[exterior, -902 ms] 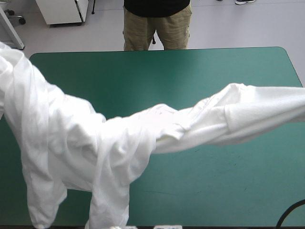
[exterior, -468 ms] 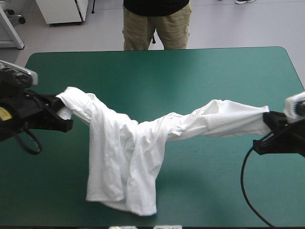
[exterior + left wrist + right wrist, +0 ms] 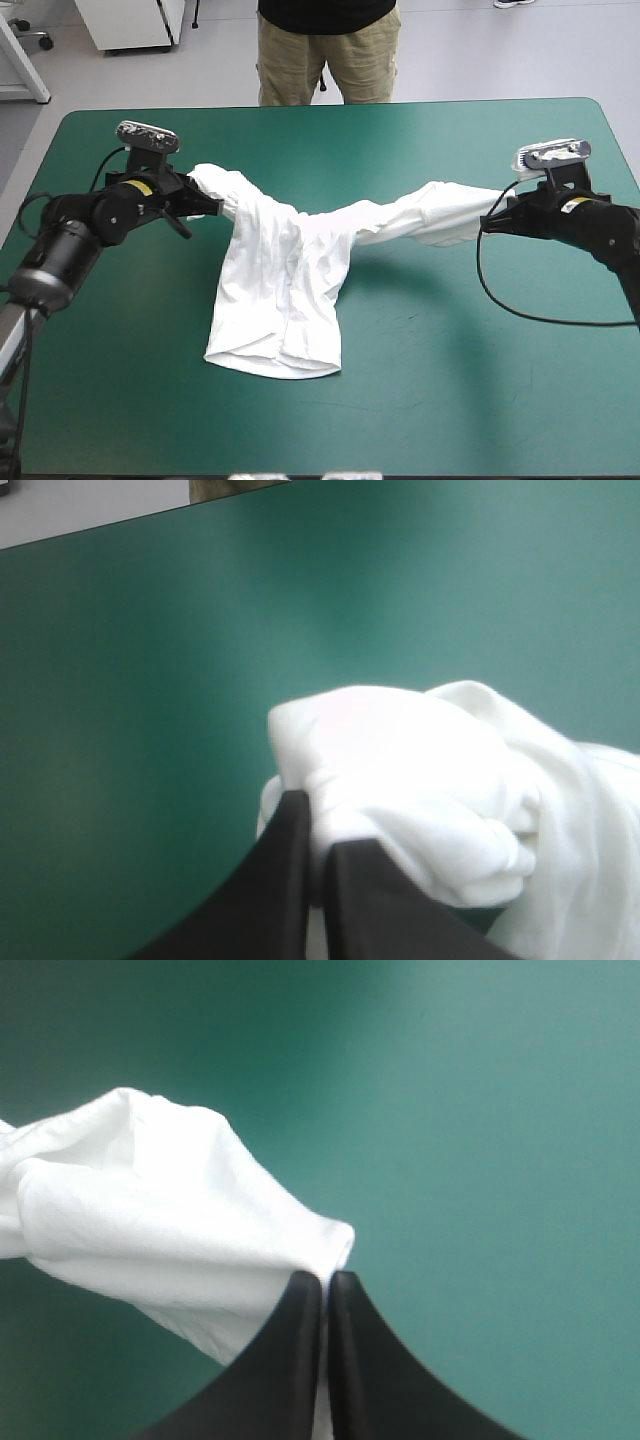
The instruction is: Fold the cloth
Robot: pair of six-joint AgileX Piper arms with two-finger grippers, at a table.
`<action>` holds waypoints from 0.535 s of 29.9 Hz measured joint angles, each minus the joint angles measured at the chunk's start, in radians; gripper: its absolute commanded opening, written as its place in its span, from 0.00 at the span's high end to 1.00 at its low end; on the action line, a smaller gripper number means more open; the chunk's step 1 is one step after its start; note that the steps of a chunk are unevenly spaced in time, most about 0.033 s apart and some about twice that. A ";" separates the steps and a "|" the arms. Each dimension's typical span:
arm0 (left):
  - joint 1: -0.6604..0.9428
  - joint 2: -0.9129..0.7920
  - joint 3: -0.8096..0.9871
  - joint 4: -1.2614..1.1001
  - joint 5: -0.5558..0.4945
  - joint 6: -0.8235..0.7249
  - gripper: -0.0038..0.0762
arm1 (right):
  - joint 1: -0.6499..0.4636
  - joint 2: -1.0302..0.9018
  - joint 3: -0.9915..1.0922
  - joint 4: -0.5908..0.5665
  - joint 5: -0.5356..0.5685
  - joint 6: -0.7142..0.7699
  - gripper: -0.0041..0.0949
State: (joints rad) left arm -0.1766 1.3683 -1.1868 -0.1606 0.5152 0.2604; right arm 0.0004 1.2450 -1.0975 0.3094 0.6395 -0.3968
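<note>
Overhead: T-shirt [image 3: 285,300] hanging stretched between both grippers, middle sagging onto teal-green table [image 3: 450,400], lower part lying bunched near table's centre. Left gripper [image 3: 205,205] pinching one end toward table's left side; right gripper [image 3: 492,222] pinching other end toward right side.

Left wrist: black fingers [image 3: 285,880] all but meeting, thin white fold passing between tips, bunched T-shirt [image 3: 400,770] bulging just ahead of them.

Right wrist: fingers likewise nearly closed, clamping T-shirt [image 3: 150,1190] edge, rest trailing off beside gripper above table.

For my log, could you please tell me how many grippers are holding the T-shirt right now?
2: the left gripper pinches the T-shirt at its left end, the right gripper at its right end.
</note>
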 measured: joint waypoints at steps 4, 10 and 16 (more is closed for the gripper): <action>0.000 0.139 0.000 -0.064 -0.111 0.000 0.95 | 0.000 0.143 -0.024 0.000 -0.038 -0.007 0.81; 0.000 0.295 0.000 -0.114 -0.160 0.003 0.69 | 0.000 0.310 -0.077 -0.001 -0.051 -0.010 0.48; 0.000 0.349 -0.006 -0.117 -0.102 0.003 0.30 | 0.000 0.326 -0.140 -0.006 -0.047 -0.010 0.51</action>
State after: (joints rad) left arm -0.1766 1.7174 -1.1931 -0.2774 0.4129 0.2635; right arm 0.0004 1.5709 -1.2371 0.3038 0.5924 -0.4070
